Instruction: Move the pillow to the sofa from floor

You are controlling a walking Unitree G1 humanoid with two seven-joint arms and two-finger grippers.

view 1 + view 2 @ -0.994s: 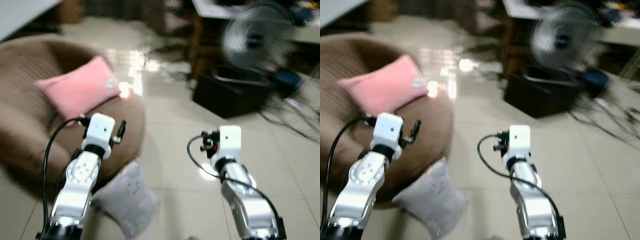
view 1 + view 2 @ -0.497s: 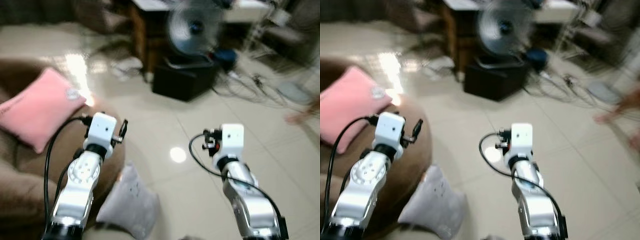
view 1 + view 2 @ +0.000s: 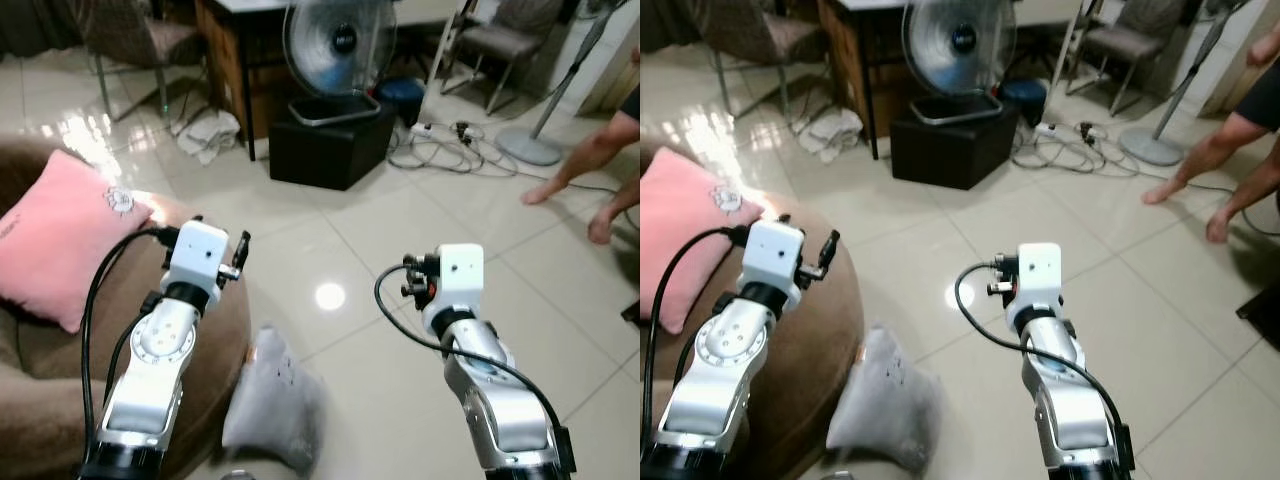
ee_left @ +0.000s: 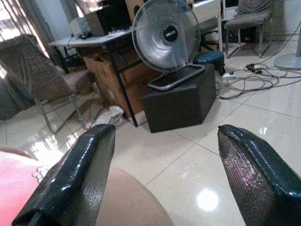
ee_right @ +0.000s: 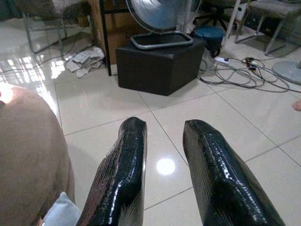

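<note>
Camera swung right; grey pillow (image 3: 272,410) touches sofa (image 3: 215,330) edge (floor).

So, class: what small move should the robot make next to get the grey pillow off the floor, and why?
Probably bend and lower the left end effector, fingers wide apart, toward the grey pillow: it lies on the floor against the brown sofa, below both raised arms.

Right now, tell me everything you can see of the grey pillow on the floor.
The grey pillow is soft, plain pale-grey fabric with a few small dark specks, crumpled and standing on edge on the glossy tile floor. It leans against the foot of the brown sofa, below and between the two arms. Neither the left gripper nor the right gripper touches it.
</note>
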